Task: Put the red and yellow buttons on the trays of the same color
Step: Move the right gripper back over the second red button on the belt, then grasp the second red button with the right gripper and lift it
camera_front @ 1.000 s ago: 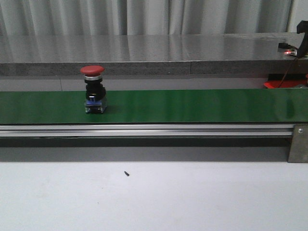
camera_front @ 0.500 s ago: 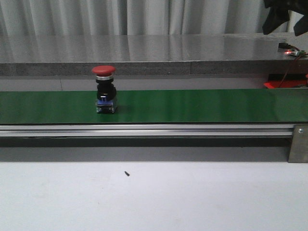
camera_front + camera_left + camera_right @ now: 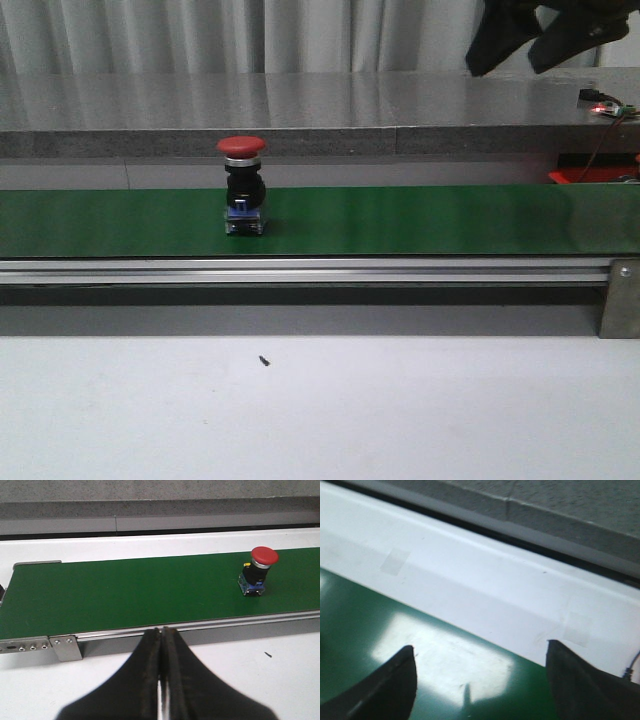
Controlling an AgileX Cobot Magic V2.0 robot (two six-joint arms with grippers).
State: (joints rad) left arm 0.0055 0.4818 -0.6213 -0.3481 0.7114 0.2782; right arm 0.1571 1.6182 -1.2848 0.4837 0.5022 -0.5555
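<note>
A red button with a black body and blue base stands upright on the green belt, left of centre. It also shows in the left wrist view as the red button, far beyond my left gripper. That gripper is shut with nothing in it, over the white table near the belt's rail. My right gripper hangs open high at the back right, well apart from the button. In its own view the right gripper is empty over the belt's far edge. No yellow button or yellow tray shows.
A metal rail runs along the belt's front, with a bracket at its right end. A grey ledge lies behind the belt. A red flat piece, perhaps a tray, and cables sit at the far right.
The red button has travelled rightward along the belt. My right gripper has come further into the front view, moving left along the top.
</note>
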